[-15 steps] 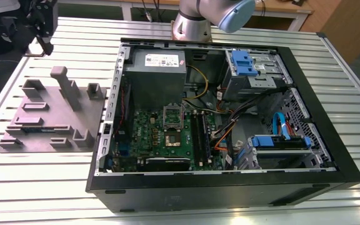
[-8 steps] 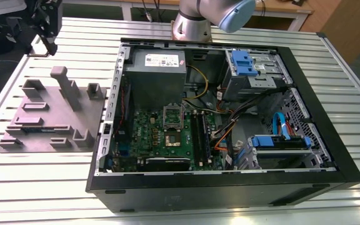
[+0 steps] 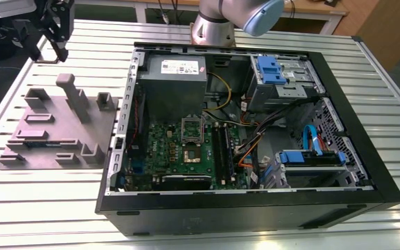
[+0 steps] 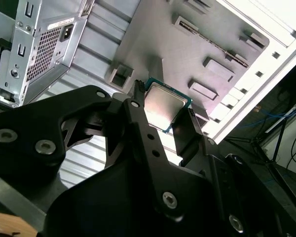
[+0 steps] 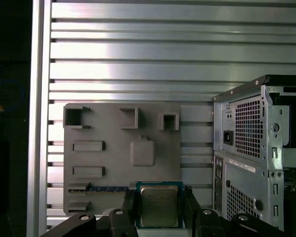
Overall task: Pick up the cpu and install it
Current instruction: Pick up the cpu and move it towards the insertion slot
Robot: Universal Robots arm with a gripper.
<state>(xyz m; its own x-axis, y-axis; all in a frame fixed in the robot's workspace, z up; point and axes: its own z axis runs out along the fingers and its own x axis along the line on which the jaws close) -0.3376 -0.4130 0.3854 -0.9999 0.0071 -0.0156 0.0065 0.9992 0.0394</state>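
Clamping the cpu (image 5: 159, 206) by two opposite edges in the pincer (image 5: 160, 201), fingers closed to the chip's width, metal top facing both wrist views. Hanging with the grey fixture plate (image 5: 113, 138) below the pincer and the open computer case (image 5: 256, 148) off to one side.

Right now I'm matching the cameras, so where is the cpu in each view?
First wrist view: cpu held in the gripper, before the grey tray.
Second wrist view: cpu before the grey tray.
Exterior view: gripper at the exterior view's left; cpu too small to tell.
Shared landmark: grey tray.
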